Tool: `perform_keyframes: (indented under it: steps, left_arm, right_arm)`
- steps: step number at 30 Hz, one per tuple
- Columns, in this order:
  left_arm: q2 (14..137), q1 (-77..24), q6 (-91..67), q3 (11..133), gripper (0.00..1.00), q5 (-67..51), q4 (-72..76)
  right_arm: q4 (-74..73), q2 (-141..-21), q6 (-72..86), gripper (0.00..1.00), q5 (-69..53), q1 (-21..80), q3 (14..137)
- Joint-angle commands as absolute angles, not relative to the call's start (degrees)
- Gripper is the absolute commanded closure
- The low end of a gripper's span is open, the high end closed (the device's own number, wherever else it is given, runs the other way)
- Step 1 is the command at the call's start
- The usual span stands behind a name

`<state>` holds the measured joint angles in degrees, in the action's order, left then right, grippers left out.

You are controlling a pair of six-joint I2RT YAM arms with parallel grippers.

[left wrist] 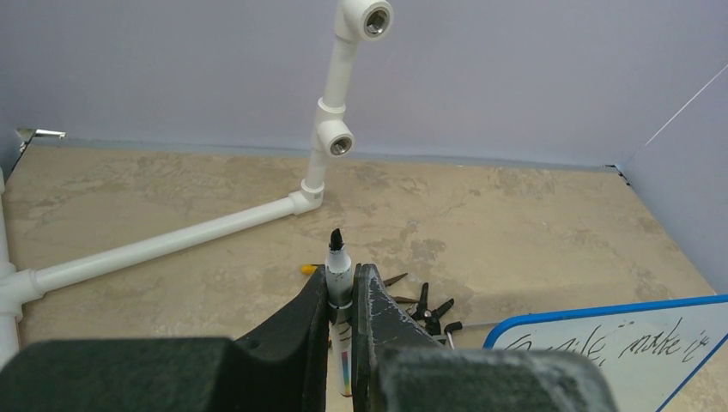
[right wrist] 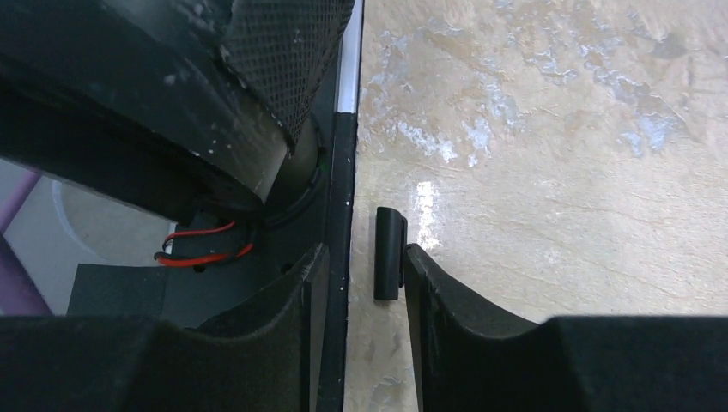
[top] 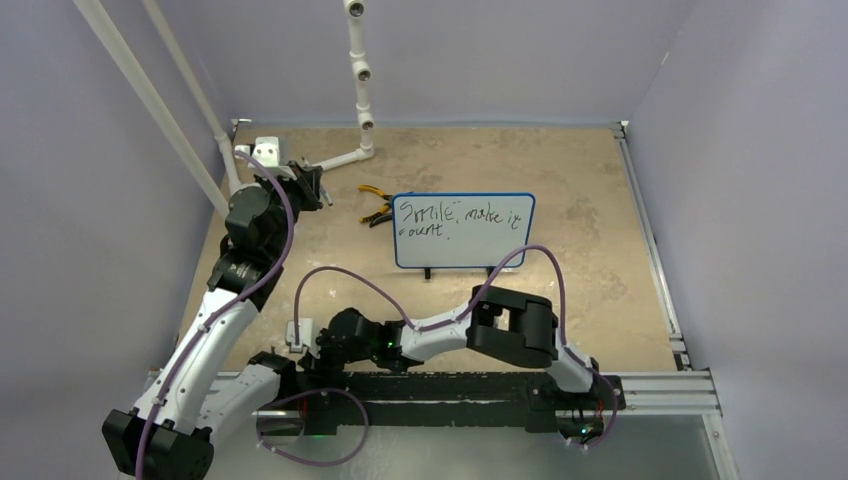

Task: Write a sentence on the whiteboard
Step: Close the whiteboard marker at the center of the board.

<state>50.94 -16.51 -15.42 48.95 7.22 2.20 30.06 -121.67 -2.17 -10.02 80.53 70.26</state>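
Pinching the marker (left wrist: 336, 257), your left gripper (left wrist: 343, 279) hid its lower barrel; your right gripper (right wrist: 365, 257) stood spread around a black cap (right wrist: 389, 253); the whiteboard (left wrist: 635, 382) was cut off at lower right.

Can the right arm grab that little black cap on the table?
Probably yes. The cap lies on the table inside the open right end effector, close to one finger, and nothing sits between them to block it.

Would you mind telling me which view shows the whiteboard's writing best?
The top view: the whole whiteboard faces it, both lines of writing in frame. The left wrist view catches only a corner with part of the first line. The right wrist view shows none of it.
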Motion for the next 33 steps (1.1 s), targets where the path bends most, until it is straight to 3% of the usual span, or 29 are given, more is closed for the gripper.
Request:
perform_keyframes:
  steps: [1, 8, 14, 30, 33]
  left_arm:
    - [51.0, -16.1, -15.7, 49.3, 1.00, 6.7, 3.3]
    - [50.9, -16.1, -15.8, 49.3, 1.00, 6.6, 3.1]
    - [51.0, -16.1, -15.8, 49.2, 1.00, 6.8, 3.0]
    - [51.1, -16.1, -15.6, 49.2, 1.00, 7.0, 2.9]
    - [51.0, -16.1, -15.6, 49.1, 1.00, 7.1, 2.8]
  right_arm:
    - [29.0, -122.3, -4.4, 0.62, -10.1, 80.8, 73.5]
    - [29.5, -123.4, -4.6, 0.67, -5.8, 81.1, 73.2]
    - [29.1, -123.7, -5.0, 0.78, -3.8, 81.5, 73.2]
    - [27.5, -125.8, -7.4, 0.77, -1.1, 83.6, 75.0]
    - [28.5, -125.5, -6.9, 0.86, 1.7, 83.8, 74.2]
